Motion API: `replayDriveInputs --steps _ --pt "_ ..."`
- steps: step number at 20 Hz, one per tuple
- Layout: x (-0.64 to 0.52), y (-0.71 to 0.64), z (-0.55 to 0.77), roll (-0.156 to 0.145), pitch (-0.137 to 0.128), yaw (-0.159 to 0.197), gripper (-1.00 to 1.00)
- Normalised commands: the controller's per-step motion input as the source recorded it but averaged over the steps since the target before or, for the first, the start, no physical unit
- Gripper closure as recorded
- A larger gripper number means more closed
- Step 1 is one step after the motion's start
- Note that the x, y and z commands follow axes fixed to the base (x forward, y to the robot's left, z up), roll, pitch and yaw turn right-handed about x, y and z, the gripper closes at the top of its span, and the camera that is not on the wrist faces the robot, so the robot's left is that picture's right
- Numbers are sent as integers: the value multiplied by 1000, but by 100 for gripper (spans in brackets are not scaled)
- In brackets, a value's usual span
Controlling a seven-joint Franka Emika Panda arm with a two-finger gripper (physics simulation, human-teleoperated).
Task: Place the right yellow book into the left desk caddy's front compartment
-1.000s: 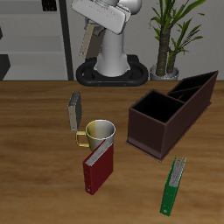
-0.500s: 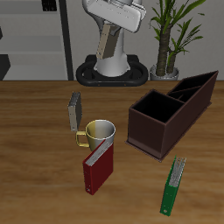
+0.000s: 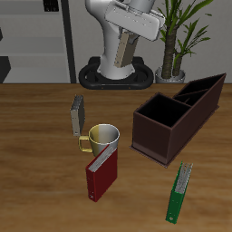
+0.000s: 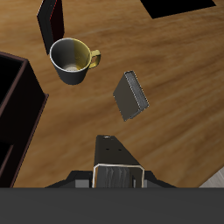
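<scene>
Fingers: pinching the right yellow book, held high.
Risk: a book corner could catch the left desk caddy wall if I lower it tilted.

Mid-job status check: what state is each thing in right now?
tool: shut on the right yellow book, high above the table
right yellow book: held, hanging tilted
left desk caddy: on the table, front compartment empty
mug: upright, empty
red book: standing on edge
other yellow book: standing on edge
</scene>
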Motion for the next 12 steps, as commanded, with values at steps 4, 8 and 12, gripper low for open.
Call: replayDriveInputs --steps 4,8,12 --pt "59 206 -172 20 49 -116 100" --pt "33 295 -67 -11 1 -36 100" --pt "35 287 -92 3 1 12 100"
